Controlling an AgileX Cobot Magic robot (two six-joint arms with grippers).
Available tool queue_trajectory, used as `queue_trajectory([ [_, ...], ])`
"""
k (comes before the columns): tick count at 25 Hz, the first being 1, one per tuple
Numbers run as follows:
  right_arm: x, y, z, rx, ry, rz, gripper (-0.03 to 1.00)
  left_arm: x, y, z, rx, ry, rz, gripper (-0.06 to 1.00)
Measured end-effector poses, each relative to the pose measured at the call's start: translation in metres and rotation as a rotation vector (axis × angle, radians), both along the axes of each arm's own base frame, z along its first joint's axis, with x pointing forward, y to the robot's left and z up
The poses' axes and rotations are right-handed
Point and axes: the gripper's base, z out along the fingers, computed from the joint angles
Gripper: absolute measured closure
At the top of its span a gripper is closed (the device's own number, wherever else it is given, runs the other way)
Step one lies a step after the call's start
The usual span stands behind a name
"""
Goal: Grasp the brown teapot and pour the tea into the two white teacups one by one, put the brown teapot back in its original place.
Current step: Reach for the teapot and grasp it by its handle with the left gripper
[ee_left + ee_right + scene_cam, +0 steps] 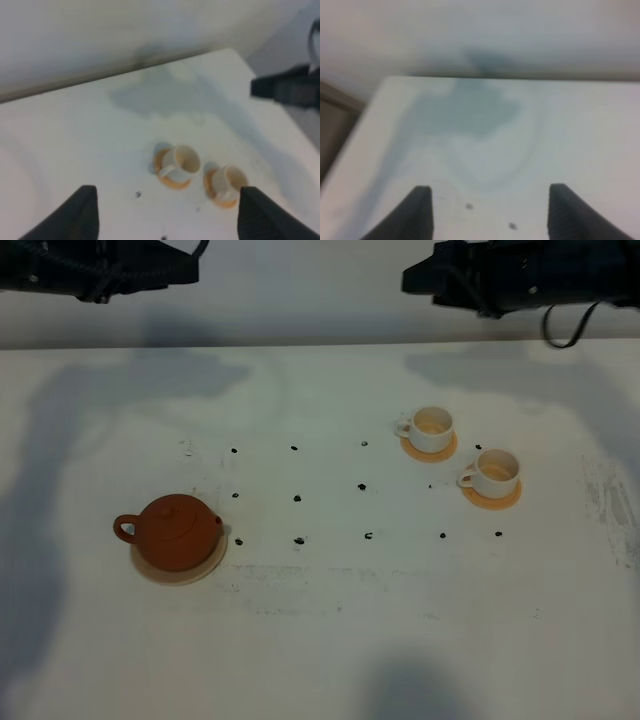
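The brown teapot [178, 530] sits on its pale tan coaster [183, 571] at the front left of the white table, handle to the left. Two white teacups stand on orange coasters at the right: the far one [431, 428] and the near one [495, 473]. Both also show in the left wrist view, one cup [181, 162] beside the other [229, 181]. My left gripper [167, 212] is open and empty, high above the table. My right gripper [487, 210] is open and empty over bare table. Both arms sit at the far edge in the high view.
Small black marks [297, 498] dot the table in a grid between teapot and cups. The table's far edge [320, 344] meets a pale wall. The right arm [287, 90] shows dark in the left wrist view.
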Motion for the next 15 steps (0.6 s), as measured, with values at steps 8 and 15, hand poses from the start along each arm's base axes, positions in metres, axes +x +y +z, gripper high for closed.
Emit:
queue_trajectory([
  [8,-0.031,-0.024,0.062,-0.239,-0.153,-0.068,0.48,-0.032,-0.031,0.025,0.365,-0.135,-0.196,0.38],
  [15,-0.065,-0.048,0.111,-0.404,-0.245,-0.173,0.52,-0.047,-0.047,0.027,0.591,-0.120,-0.229,0.38],
])
